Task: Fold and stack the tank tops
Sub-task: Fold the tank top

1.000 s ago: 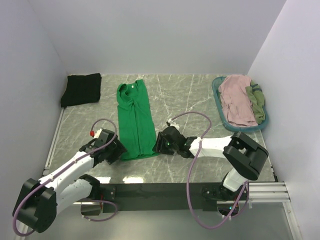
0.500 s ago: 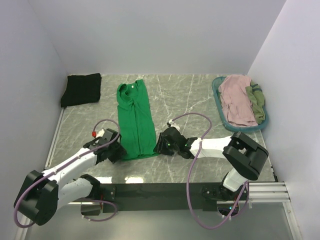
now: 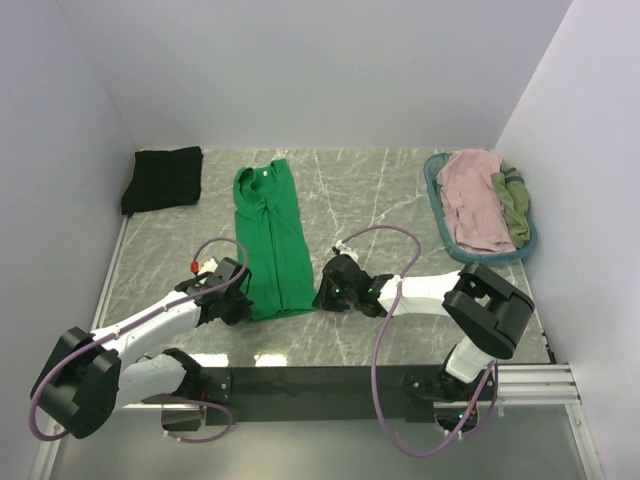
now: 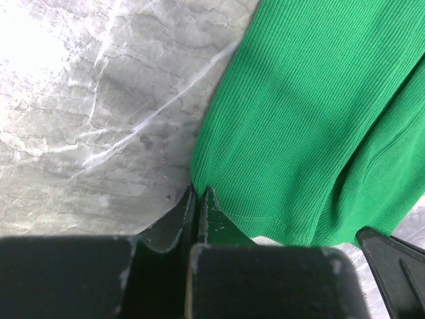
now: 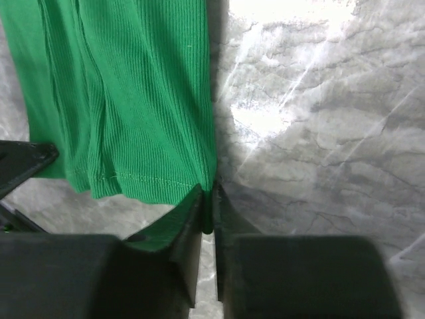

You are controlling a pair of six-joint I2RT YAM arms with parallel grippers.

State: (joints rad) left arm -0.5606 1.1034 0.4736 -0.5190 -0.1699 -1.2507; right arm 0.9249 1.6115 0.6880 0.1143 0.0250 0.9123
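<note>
Green tank top (image 3: 270, 235) laid lengthwise on table (image 3: 390, 200), hem nearest the bases, left hem corner clamped in left gripper (image 4: 198, 198), right hem corner clamped in right gripper (image 5: 208, 196), black tank top (image 3: 162, 178) folded far left.

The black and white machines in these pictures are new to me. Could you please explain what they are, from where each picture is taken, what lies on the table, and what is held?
They are a left robot arm and a right robot arm, fixed at the near edge of a marble-patterned table. The wide picture comes from a camera above and behind them; the two close pictures come from cameras on their wrists. A green tank top, folded long, lies in the middle, a folded black tank top in the far left corner, and a teal basket on the right holds a pink top and an olive top. The left end effector and the right end effector each pinch one near corner of the green tank top's hem.
</note>
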